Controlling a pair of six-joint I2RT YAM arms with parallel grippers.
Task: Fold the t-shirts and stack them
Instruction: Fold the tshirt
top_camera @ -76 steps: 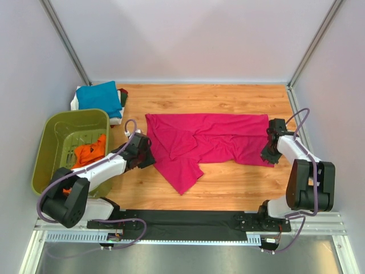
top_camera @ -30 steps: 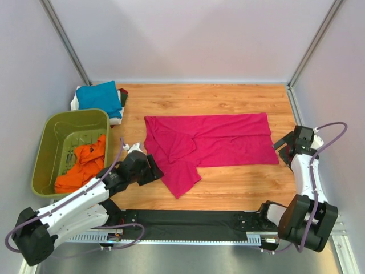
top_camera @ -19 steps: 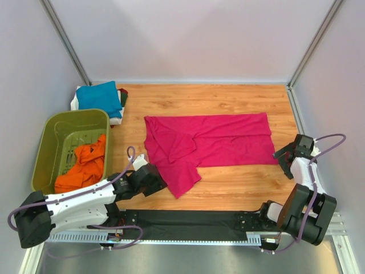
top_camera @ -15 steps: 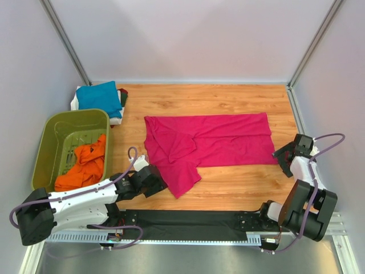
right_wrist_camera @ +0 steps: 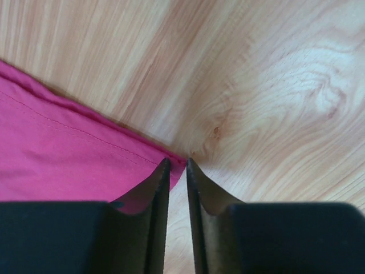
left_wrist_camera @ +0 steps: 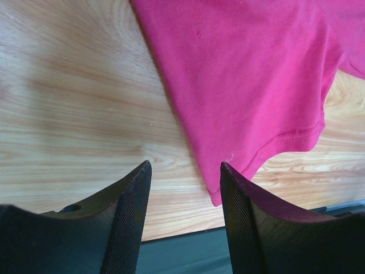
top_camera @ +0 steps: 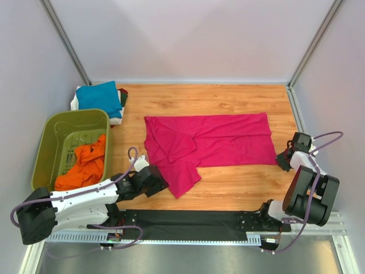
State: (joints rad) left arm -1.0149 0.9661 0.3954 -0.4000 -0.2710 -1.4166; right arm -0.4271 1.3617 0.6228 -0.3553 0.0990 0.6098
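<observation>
1. Right gripper (right_wrist_camera: 177, 164): the jaws are drawn almost together, leaving only a slit. The near-right hem corner of the magenta-pink t-shirt (top_camera: 217, 140) sits in that slit, so a pinch on the corner is judged to be forming.
2. Change: a second ago these jaws were spread wide and stood off the right edge of the cloth. They are now narrowed at the corner itself. The shirt has not shifted in that time.
3. Left gripper (left_wrist_camera: 182, 220): the jaws stand partly apart and hold nothing. They hang low over the wooden table (top_camera: 228, 188), with the edge of the near-left sleeve flap running between them. This arm has drawn back toward the near edge.
4. Meaning for the task: both arms are placed at near-side points of the shirt. This is judged to be the start of a fold. The left side is not yet gripped.
5. Condition of the shirt: it lies spread sideways across the table centre. The right half is flat with a straight stitched hem. The left half is creased, and one flap points toward the arms.
6. Other shirts: the orange t-shirt (top_camera: 85, 162) is bunched in the olive-green plastic basket (top_camera: 51, 123). The teal-blue t-shirt (top_camera: 100, 96) lies folded at the far-left corner.
</observation>
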